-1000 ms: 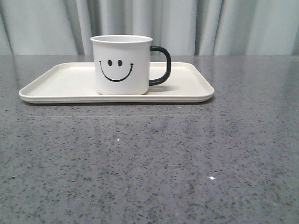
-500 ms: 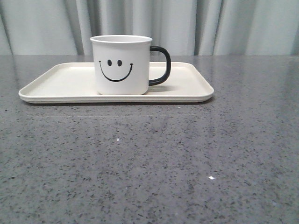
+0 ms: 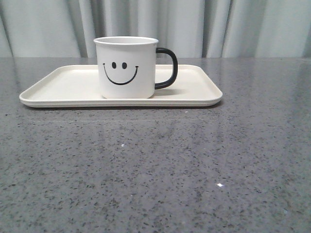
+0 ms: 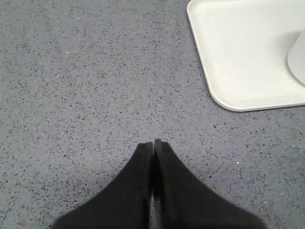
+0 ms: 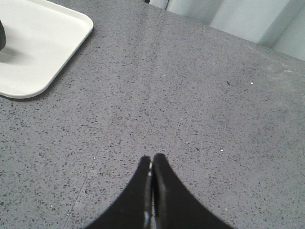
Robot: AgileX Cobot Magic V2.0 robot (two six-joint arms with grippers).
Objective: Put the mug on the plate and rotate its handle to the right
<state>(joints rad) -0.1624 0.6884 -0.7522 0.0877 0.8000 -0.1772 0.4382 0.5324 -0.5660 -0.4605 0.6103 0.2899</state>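
Note:
The white mug [image 3: 127, 68] with a black smiley face stands upright on the cream plate [image 3: 63, 85], at about the plate's middle. Its black handle [image 3: 168, 68] points to the right in the front view. Neither gripper shows in the front view. In the left wrist view, my left gripper [image 4: 153, 142] is shut and empty above bare table, with a corner of the plate [image 4: 238, 52] and a sliver of the mug [image 4: 298, 59] off to one side. In the right wrist view, my right gripper [image 5: 151, 157] is shut and empty, apart from another plate corner [image 5: 43, 43].
The grey speckled table [image 3: 155, 170] runs from the plate to the near edge of the front view. Pale curtains [image 3: 218, 26] hang behind the table's far edge.

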